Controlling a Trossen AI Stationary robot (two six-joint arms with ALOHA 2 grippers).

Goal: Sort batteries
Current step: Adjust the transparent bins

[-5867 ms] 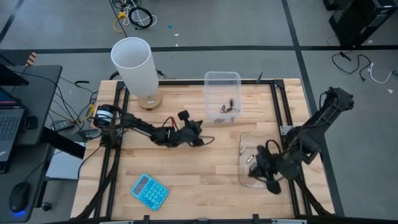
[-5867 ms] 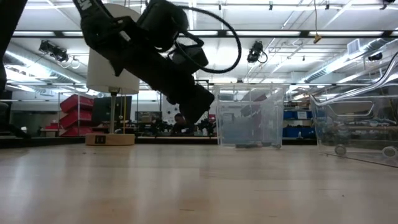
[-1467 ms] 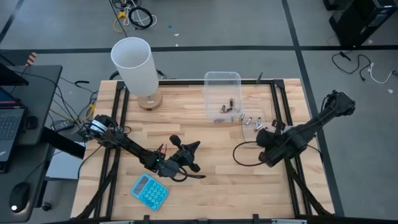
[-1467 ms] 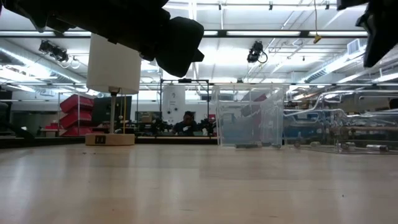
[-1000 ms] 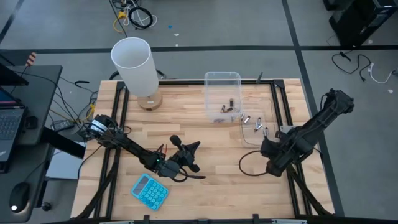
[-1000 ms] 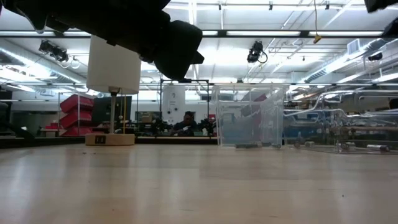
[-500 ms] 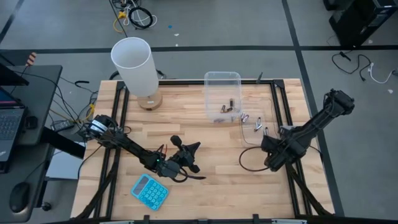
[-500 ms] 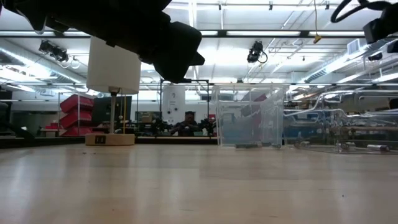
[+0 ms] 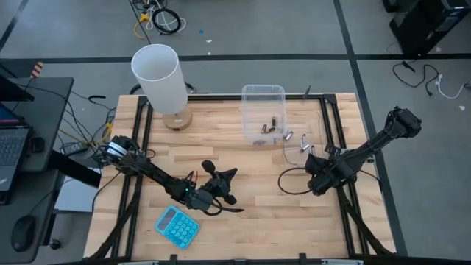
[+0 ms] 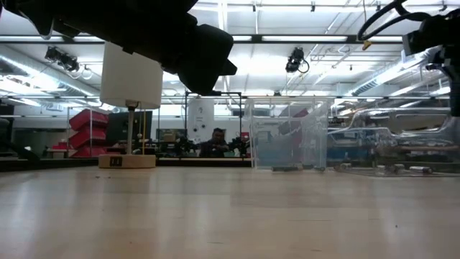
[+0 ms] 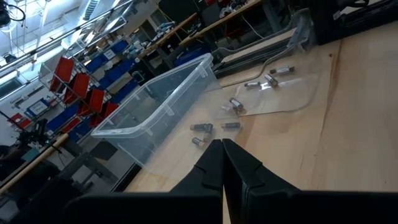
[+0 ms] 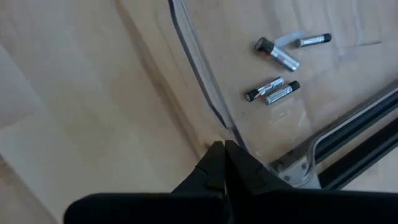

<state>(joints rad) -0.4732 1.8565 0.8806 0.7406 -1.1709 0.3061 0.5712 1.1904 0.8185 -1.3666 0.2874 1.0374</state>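
Several small batteries (image 9: 268,127) lie in a clear tub (image 9: 263,94) at the table's far middle. More batteries (image 12: 272,89) lie in a second, shallower clear tub (image 9: 293,156) to its right. My right gripper (image 12: 222,148) points steeply down at that tub's near rim, shut on it. My left gripper (image 11: 222,146) hovers level over the table's middle (image 9: 227,175), shut and holding nothing, and points toward both tubs (image 11: 155,112). My right gripper pinches the shallow tub's rim (image 12: 235,134) between its two fingertips, coming from above and slanting down. The rim runs straight into the shut tips. Which part of the tub rests on the table does not show.
A tall white cylinder on a wooden foot (image 9: 157,73) stands at the far left. A blue calculator (image 9: 177,226) lies near the front edge. Black frame rails (image 12: 348,149) run along the table's sides, and a cable loop (image 9: 288,184) hangs by my right arm.
My right gripper has moved toward the table's far edge and sunk a little, tipping more steeply down. The shallow tub has shifted well toward the far edge with it, and its batteries have been carried along. My left gripper has moved toward the table's near edge and risen a little.
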